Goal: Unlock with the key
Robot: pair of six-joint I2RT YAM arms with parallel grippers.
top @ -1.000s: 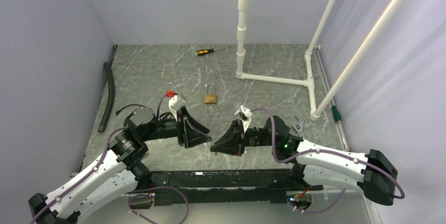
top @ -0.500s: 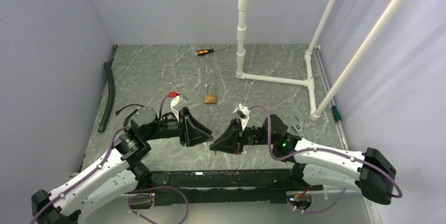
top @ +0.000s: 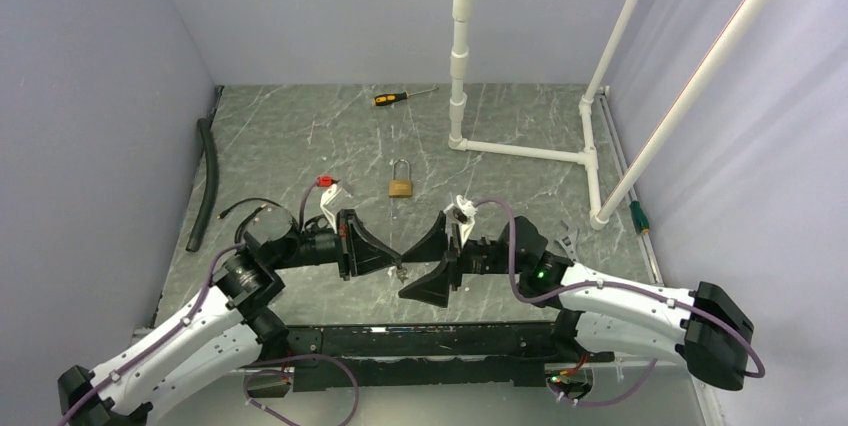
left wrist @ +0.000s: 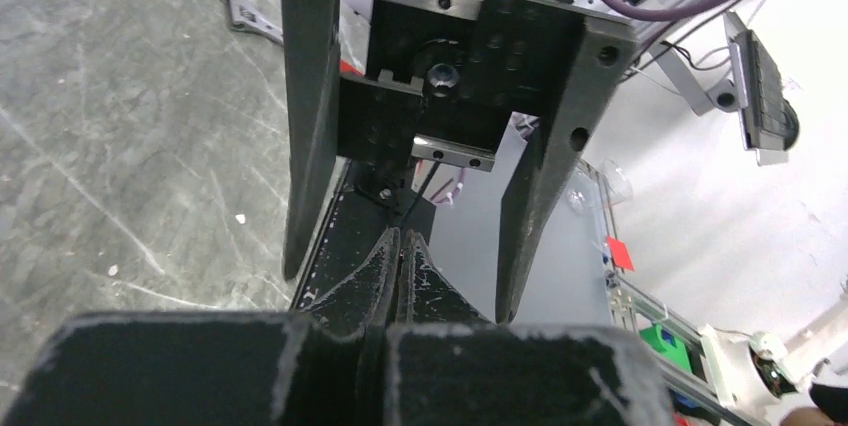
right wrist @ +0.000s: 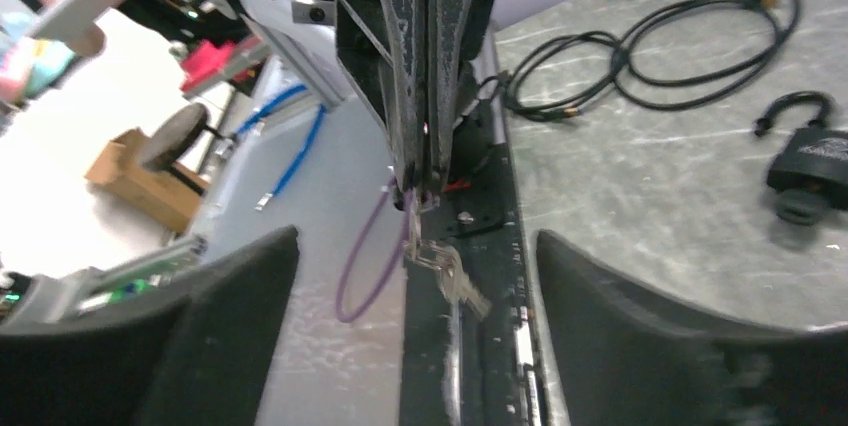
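Observation:
A small silver key (right wrist: pixel 458 284) on a ring dangles from the tips of my left gripper (top: pixel 397 264), which is shut on the ring. In the left wrist view that gripper (left wrist: pixel 402 246) shows its fingers pressed together, and the key itself is hidden there. My right gripper (top: pixel 405 274) faces it tip to tip and stands open. Its fingers (left wrist: pixel 308 126) straddle the left fingertips without touching the key. In its own view the right gripper (right wrist: pixel 415 238) is wide apart around the hanging key. The brass padlock (top: pixel 402 186) lies flat on the table beyond both grippers, and a different, black padlock (right wrist: pixel 808 161) is visible at the right of the right wrist view.
A yellow-handled screwdriver (top: pixel 400 97) lies at the back. A black hose (top: pixel 208 181) and a coiled cable (top: pixel 250 208) lie at the left. A white pipe frame (top: pixel 520 151) stands at the back right, with a wrench (top: pixel 570 236) and a green-handled tool (top: pixel 638 214) near it.
The left gripper has shut on the key's ring. The right gripper has opened and let go of the key, which now hangs from the left fingertips.

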